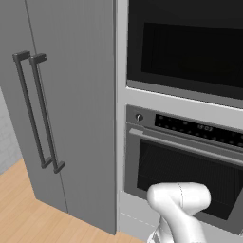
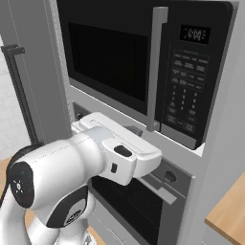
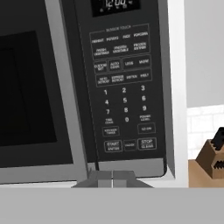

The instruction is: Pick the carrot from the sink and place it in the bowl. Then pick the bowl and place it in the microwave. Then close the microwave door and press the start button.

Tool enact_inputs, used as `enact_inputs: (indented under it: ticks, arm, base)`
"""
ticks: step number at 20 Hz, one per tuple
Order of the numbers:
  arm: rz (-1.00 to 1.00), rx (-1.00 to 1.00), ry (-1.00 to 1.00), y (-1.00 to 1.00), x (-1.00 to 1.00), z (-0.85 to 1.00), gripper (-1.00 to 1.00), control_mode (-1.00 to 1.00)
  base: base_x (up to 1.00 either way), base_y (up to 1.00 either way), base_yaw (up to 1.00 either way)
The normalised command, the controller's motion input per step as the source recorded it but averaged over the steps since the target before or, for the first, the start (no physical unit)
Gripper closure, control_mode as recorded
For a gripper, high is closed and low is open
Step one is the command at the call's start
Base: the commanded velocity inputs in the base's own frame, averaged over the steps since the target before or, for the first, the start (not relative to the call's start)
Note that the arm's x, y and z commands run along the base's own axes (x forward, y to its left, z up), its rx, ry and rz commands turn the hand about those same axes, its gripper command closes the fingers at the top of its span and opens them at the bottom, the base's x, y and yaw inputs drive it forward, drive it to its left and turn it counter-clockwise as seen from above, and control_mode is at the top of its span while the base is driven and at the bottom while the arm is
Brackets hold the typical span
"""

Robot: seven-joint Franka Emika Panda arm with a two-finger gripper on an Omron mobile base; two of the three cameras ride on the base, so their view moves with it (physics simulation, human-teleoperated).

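Black microwave [image 2: 143, 62] built into the grey cabinet column, microwave door [image 2: 107, 60] shut flush, dark window framed in grey, tall grey vertical handle [image 2: 155, 67] along its right edge. Keypad panel [image 3: 123, 94] to the right of the handle; clock display at top, number pad in the middle, start button [image 3: 113, 146] in the bottom row, left of the stop/clear key. Gripper [image 3: 112, 178] in the hand view sits at the bottom, fingertips pressed together with no gap, holding nothing, tips low in front of the microwave's grey bottom trim just below the start button; touching or not, cannot tell. White arm [image 2: 72, 177] in the right base view reaches up and forward, the hand lying across the front below the door. Oven [image 1: 185, 166] under the microwave, with a control strip, knob and bar handle, dark glass door. Grey fridge-style cabinet doors [image 1: 61, 104] to the left with two long dark handles. Wood floor [image 1: 28, 209] lower left. Wooden counter corner [image 2: 229, 210] lower right in the right base view; knife block [image 3: 212, 159] on a counter against white tile to the microwave's right in the hand view.
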Motion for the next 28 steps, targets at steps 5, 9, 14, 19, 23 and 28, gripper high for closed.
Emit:
enact_inputs:
  ticks: [5,9,14,19,23,28]
  arm:
    - [0.00,0.00,0.00,-0.05,0.28,-0.09,1.00,-1.00]
    - [0.00,0.00,0.00,-0.12,0.28,-0.03,1.00,-1.00]
    - [0.00,0.00,0.00,-0.20,0.16,-0.09,1.00,-1.00]
    - [0.00,0.00,0.00,-0.22,0.11,-0.14,1.00,-1.00]
    - [0.00,0.00,0.00,-0.17,0.14,-0.11,1.00,-1.00]
    - [0.00,0.00,0.00,-0.16,0.13,-0.04,1.00,-1.00]
  base:
    - [0.00,0.00,0.00]
    - [0.00,0.00,0.00]
    - [0.00,0.00,0.00]
    - [0.00,0.00,0.00]
    - [0.00,0.00,0.00]
    - [0.00,0.00,0.00]
